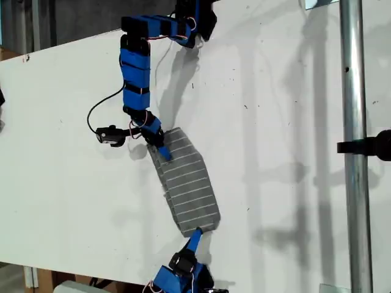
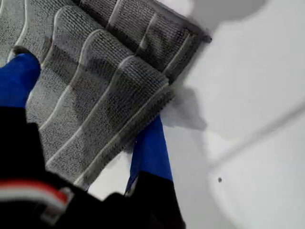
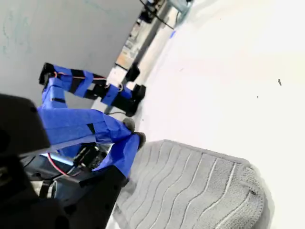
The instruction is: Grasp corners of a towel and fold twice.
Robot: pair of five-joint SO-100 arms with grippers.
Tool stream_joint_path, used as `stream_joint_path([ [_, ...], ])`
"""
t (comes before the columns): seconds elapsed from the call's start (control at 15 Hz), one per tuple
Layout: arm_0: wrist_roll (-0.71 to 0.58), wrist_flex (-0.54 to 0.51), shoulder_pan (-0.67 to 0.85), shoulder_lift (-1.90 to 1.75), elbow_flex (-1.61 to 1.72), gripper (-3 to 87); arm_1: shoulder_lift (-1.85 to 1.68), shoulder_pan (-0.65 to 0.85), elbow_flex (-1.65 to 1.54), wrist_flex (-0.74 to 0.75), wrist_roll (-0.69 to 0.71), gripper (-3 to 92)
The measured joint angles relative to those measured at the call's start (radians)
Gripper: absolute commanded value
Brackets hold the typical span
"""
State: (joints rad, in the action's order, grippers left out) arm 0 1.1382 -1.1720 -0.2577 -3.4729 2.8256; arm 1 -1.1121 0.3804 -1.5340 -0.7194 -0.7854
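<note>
The towel (image 1: 189,183), grey with thin white stripes, lies as a narrow doubled strip on the white table (image 1: 287,152). My first gripper (image 1: 161,151) is at the strip's far corner, toward the exterior view's left. In the first wrist view its blue fingers (image 2: 150,150) stand on either side of the towel (image 2: 100,95), still open; the upper layer is lifted a little and casts a shadow. My second gripper (image 1: 197,233) is at the strip's near corner. Its fingertips (image 3: 136,138) meet at the edge of the towel (image 3: 190,191), and the pinch itself is partly hidden.
A metal pole (image 1: 354,146) with a black clamp stands upright at the exterior view's right. A black cable and a small black camera (image 1: 111,135) hang beside the first arm. The table's near edge (image 1: 91,271) runs just beside the second arm's base.
</note>
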Motion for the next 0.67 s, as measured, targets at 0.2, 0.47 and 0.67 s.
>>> stream_joint_path([
  [0.2,0.000,0.000,0.000,0.000,0.000,0.7,0.057,-0.041,0.100,-0.003,-0.012,-0.2],
  [0.47,0.000,0.006,0.000,0.000,0.005,1.8,-0.222,-0.061,-0.018,-0.345,0.000,-0.2],
  [0.67,0.000,0.012,0.008,0.000,0.015,2.5,-0.535,-0.147,-0.184,-0.666,-0.091,-0.2],
])
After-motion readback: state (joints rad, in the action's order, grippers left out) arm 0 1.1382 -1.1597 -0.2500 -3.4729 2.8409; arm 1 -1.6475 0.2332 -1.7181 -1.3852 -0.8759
